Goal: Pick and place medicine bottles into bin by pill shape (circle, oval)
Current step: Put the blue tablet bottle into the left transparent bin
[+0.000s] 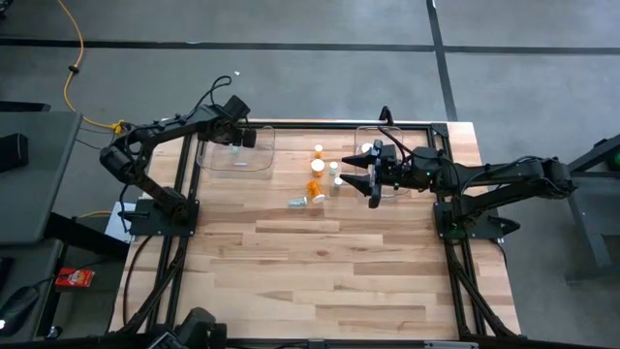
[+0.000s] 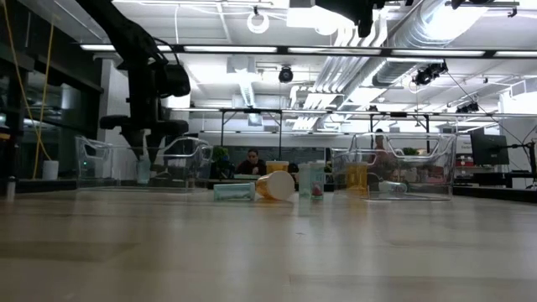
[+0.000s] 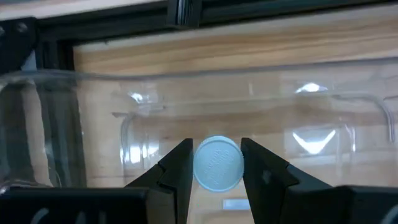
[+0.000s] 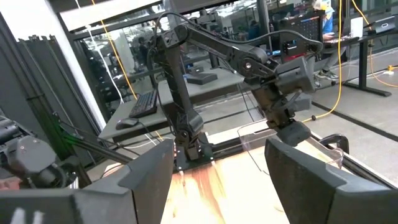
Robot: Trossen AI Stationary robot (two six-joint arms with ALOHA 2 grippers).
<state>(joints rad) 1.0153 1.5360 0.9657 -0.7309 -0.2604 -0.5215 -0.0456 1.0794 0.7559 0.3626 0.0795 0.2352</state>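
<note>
Several medicine bottles with white caps stand or lie mid-table: an orange one (image 1: 315,187) and a pale one (image 1: 295,202) lie on their sides, and others (image 1: 334,167) stand upright. My left gripper (image 1: 238,145) is inside the clear left bin (image 1: 254,165), shut on a white-capped bottle (image 3: 217,163); it also shows in the low view (image 2: 144,172). My right gripper (image 1: 362,177) is wide open and empty. It is raised above the table, beside the bottles and in front of the clear right bin (image 1: 387,136). My left gripper pinches the bottle's round white cap (image 3: 198,165) between its two fingers, one on each side. The fingers come from above, pointing down. The bottle stands upright below them, low inside the left bin; I cannot tell whether its bottom rests on the bin's floor.
The black frame rails (image 1: 189,174) run along the table's left and right sides. The near half of the wooden table (image 1: 320,281) is bare. A person (image 2: 252,159) sits in the room beyond the table.
</note>
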